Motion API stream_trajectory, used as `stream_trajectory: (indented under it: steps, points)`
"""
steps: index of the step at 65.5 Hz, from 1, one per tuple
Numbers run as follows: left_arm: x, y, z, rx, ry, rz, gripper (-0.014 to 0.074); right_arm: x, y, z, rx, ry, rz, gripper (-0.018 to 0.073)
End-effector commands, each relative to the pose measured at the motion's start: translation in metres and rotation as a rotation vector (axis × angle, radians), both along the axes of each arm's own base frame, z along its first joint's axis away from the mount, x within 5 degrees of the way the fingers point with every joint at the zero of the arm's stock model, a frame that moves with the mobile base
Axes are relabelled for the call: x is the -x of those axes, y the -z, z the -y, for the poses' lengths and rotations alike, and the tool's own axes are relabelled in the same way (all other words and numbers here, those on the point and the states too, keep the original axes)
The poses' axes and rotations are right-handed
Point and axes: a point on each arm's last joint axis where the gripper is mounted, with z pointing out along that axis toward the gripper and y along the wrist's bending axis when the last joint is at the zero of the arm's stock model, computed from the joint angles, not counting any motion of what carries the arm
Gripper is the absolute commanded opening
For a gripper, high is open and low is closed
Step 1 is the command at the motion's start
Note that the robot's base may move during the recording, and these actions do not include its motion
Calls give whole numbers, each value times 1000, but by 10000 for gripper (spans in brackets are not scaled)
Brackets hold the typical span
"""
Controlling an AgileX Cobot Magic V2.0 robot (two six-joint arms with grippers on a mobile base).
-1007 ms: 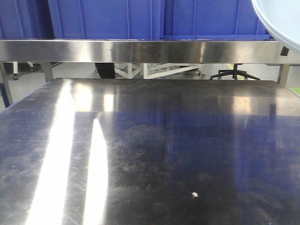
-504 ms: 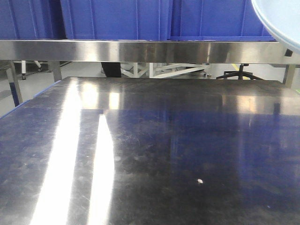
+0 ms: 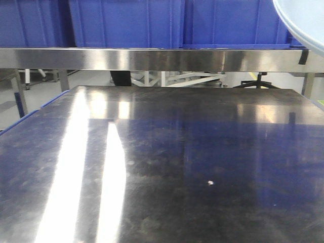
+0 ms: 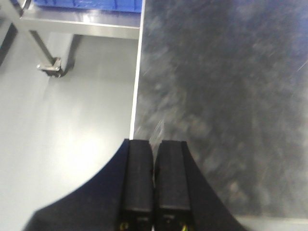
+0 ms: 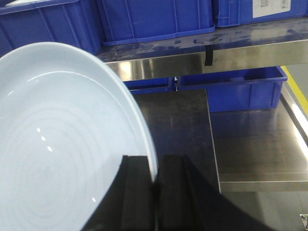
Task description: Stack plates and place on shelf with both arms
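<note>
while the left tool (image 4: 154,147) sits clenched, the right tool (image 5: 155,168) grips a glossy pale ringed plate (image 5: 62,144).

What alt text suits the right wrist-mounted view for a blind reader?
The right gripper pinches a large pale plate by its rim between black jaws. Beyond are a dark tabletop and a steel shelf carrying blue crates.

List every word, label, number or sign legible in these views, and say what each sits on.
The white label on the upper-right blue crate, right wrist view: print too small and blurred to read.
The plate held in the right gripper: no markings.
Front and left wrist views: no text visible.
</note>
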Motion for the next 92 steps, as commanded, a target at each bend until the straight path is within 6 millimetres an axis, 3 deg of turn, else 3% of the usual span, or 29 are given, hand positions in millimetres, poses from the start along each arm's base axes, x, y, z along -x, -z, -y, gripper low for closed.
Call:
stream_trajectory:
  steps: [1, 92]
  points:
    - [-5, -13, 2, 21, 12, 88, 82, 0, -19, 1, 9, 7, 133, 57]
    - [-5, -13, 2, 21, 12, 88, 82, 0, -19, 1, 9, 7, 133, 57]
